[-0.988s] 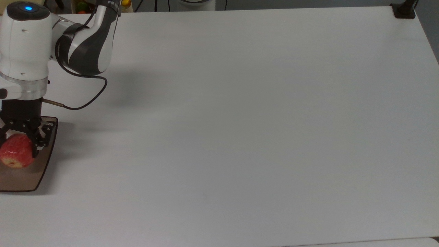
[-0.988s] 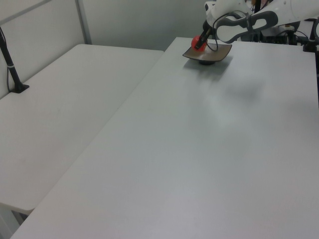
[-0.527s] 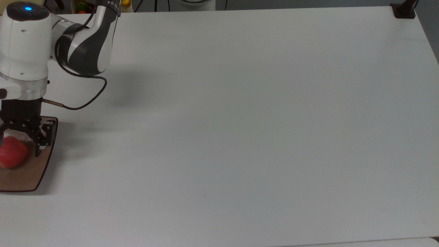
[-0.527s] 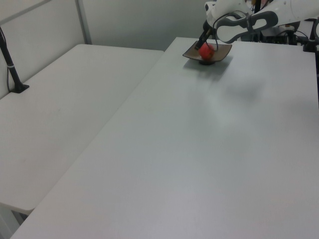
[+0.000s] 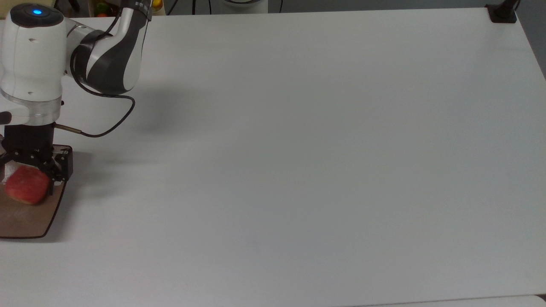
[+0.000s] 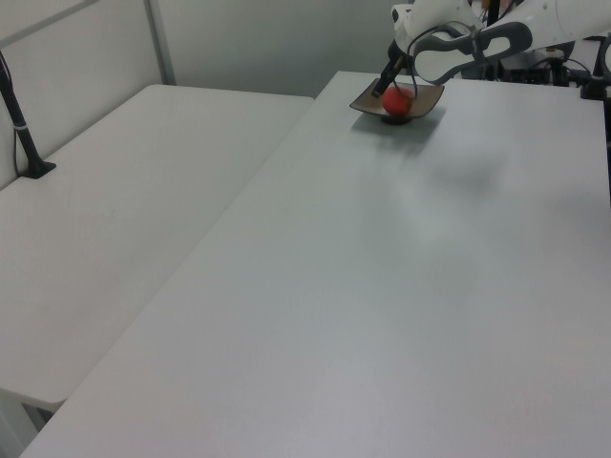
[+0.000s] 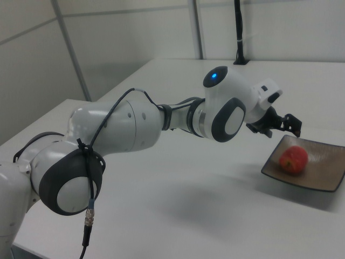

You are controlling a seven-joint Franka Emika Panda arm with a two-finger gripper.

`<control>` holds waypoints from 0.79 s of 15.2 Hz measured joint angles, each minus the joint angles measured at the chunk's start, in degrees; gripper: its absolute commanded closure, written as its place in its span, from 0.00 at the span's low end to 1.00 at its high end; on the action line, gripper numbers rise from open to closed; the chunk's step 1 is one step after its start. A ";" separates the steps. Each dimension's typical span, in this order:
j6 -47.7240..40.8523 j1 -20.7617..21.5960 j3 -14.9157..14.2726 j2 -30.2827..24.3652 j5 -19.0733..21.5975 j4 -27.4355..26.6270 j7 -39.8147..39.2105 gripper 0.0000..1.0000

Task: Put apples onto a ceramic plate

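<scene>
The red apple (image 5: 27, 189) lies on the brown square ceramic plate (image 5: 26, 220) at the top view's left edge. My gripper (image 5: 30, 165) hangs just above the apple, open, with black fingers (image 5: 61, 167) spread wider than the fruit. In the right view the apple (image 7: 293, 158) rests free on the plate (image 7: 325, 175), and the gripper (image 7: 280, 127) stands a little above and behind it. In the left view the apple (image 6: 398, 99) sits in the plate (image 6: 426, 101) at the table's far end, under the gripper (image 6: 388, 78).
The white table (image 5: 298, 149) stretches wide to the top view's right. A black clamp base (image 5: 502, 13) sits at its far right corner. A black cable (image 5: 106, 128) loops off the arm. A second table with a black stand (image 6: 24, 143) lies on the left view's left.
The gripper let go of the apple, which dropped onto the plate and settled there. The fingers have spread and the hand has stayed at about the same height.
</scene>
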 measured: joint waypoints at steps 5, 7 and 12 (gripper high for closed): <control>-18.78 0.14 2.63 -7.03 5.36 -3.38 0.20 0.00; -29.49 0.38 3.45 -10.17 8.02 -4.01 0.20 0.00; -46.35 0.98 4.41 -15.72 9.90 -6.58 0.20 0.00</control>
